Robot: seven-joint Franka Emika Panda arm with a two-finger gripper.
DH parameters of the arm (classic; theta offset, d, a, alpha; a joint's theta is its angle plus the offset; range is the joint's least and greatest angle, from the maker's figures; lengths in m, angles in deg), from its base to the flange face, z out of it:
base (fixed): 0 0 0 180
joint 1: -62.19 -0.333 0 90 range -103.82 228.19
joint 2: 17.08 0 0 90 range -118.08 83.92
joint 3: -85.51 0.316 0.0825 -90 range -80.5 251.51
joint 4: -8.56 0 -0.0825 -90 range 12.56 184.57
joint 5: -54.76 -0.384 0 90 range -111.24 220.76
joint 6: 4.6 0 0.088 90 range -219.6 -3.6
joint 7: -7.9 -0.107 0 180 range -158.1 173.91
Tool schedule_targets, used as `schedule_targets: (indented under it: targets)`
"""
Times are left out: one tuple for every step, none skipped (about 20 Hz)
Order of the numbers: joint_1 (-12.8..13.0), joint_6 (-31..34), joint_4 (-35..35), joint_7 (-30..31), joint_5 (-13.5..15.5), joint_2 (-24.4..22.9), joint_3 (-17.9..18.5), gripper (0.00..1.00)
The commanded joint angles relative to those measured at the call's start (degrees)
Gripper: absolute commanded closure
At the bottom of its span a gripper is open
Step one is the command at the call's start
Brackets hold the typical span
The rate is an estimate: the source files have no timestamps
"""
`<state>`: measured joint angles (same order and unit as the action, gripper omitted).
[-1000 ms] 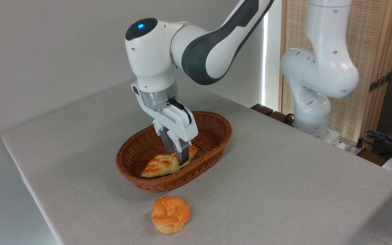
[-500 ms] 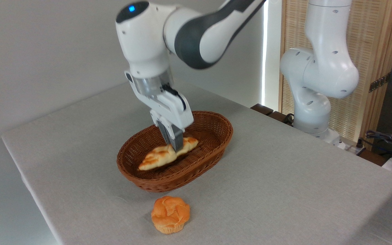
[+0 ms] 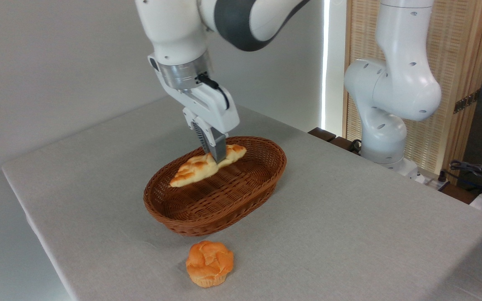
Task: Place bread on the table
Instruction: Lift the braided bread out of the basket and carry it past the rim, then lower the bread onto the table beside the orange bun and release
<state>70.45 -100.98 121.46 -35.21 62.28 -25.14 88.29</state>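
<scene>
The bread, a braided cream loaf with golden-orange patches, hangs in the air above the inside of the brown wicker basket, tilted with its left end lower. My gripper is shut on it slightly right of its middle, fingers pointing down from the white arm. The table is covered in light grey-beige cloth and carries the basket.
A small round orange muffin-shaped bun sits on the cloth just in front of the basket. The arm's white base stands at the table's far right edge, with cables beyond it. The table's left edge runs well away from the basket.
The gripper has risen with the bread held in it, lifting the loaf from the basket floor to above its rim height. The bun and basket have stayed put.
</scene>
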Motion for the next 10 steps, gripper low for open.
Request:
schedule_targets:
  targets:
    - [-0.1,3.7,-0.4,-8.8,-5.9,-3.4,4.9,0.94]
    - [-0.1,3.9,-0.3,-10.6,-8.5,-3.5,6.2,0.93]
    - [-0.1,4.1,0.0,-12.6,-10.0,-3.5,7.8,0.92]
    - [-0.2,4.4,0.9,-15.0,-10.4,-3.3,9.2,0.88]
    - [-0.2,4.5,2.3,-17.8,-10.4,-3.3,11.3,0.87]
    - [-0.3,4.4,3.7,-20.3,-10.4,-2.9,13.3,0.83]
    - [-0.3,3.7,5.0,-21.6,-10.4,-2.5,14.6,0.81]
    - [-0.3,3.0,5.8,-21.8,-10.4,-2.0,15.6,0.79]
    - [-0.3,2.3,6.1,-21.9,-10.4,-1.4,15.8,0.74]
    - [-0.3,1.3,6.6,-21.8,-10.4,-1.1,15.9,0.58]
